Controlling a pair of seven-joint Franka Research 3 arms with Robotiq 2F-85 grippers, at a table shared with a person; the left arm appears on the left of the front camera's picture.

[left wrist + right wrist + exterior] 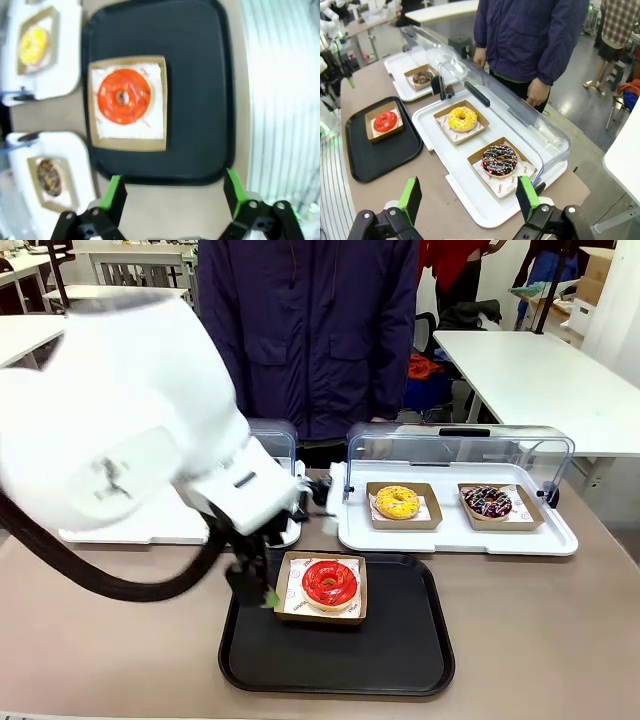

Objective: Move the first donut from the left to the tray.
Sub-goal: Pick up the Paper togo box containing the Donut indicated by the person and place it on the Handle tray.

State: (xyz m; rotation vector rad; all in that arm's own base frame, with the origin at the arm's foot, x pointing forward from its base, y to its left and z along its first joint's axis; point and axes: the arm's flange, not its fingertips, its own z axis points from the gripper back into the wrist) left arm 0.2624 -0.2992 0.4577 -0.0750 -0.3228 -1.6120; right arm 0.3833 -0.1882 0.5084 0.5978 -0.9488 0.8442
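White tray (458, 536) with raised clear lid (460, 445) set at right far side of brown table (560, 640). Yellow donut (397, 502) in brown cardboard holder placed on its left part; chocolate donut with coloured sprinkles (488, 502) in like holder placed on its right part. Second white tray (402, 65) with clear lid seen at far left, brown donut (423, 77) in holder kept on it. Person in dark blue jacket (308, 330) stood at far side. White tables (535, 375) seen behind.
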